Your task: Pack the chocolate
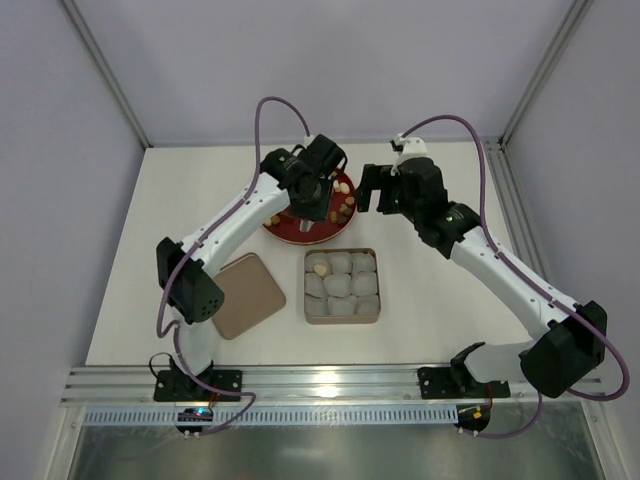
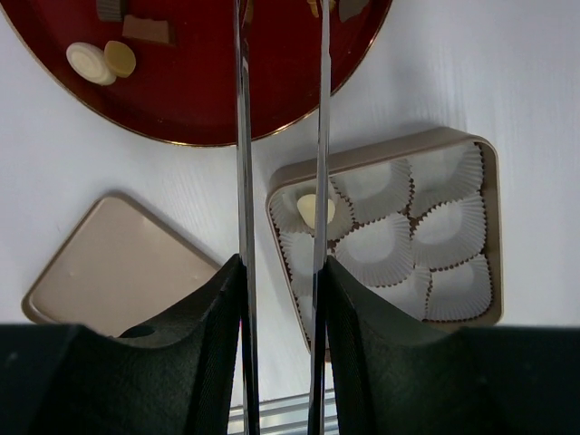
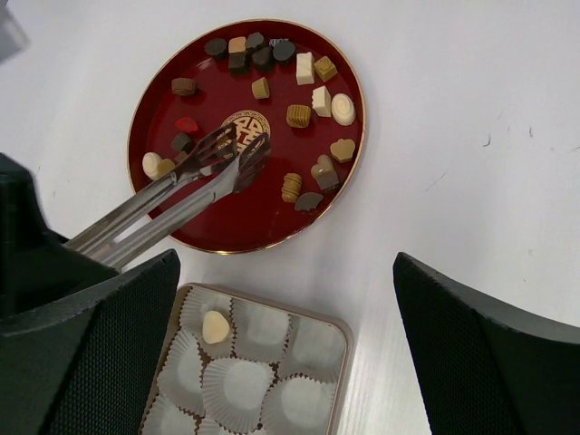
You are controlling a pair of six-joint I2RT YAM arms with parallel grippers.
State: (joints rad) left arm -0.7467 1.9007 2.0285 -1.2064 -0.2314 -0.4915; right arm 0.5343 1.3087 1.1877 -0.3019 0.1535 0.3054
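Tongs over the plate, one piece boxed

Right claw (image 3: 285, 272) frames its own view from closest in, jaws spread wide apart to either lower corner, hanging above the white table (image 3: 471, 136). Chocolates (image 3: 298, 115), brown, tan and cream, in cubes, rounds and hearts, lie scattered on a red plate (image 3: 263, 227) with a gold rim. In the right wrist view they are thickest from 11 to 3 o'clock around the plate's middle. One cream piece (image 3: 215, 326) sits apart from them in a paper cup, at the 10 o'clock corner of a tan box (image 1: 341, 320) as seen from above. White paper cups (image 2: 381, 249) line that box in three rows of three. Left claw (image 2: 283, 267) is clamped on metal tongs (image 3: 181, 186), whose tips stand slightly apart just above the plate's middle. From above, the plate lies at 12 o'clock of the box, near it but apart. The right claw hovers at 3 o'clock of the plate. A tan lid (image 1: 245, 295) lies flat at 9 o'clock of the box, just beside it.
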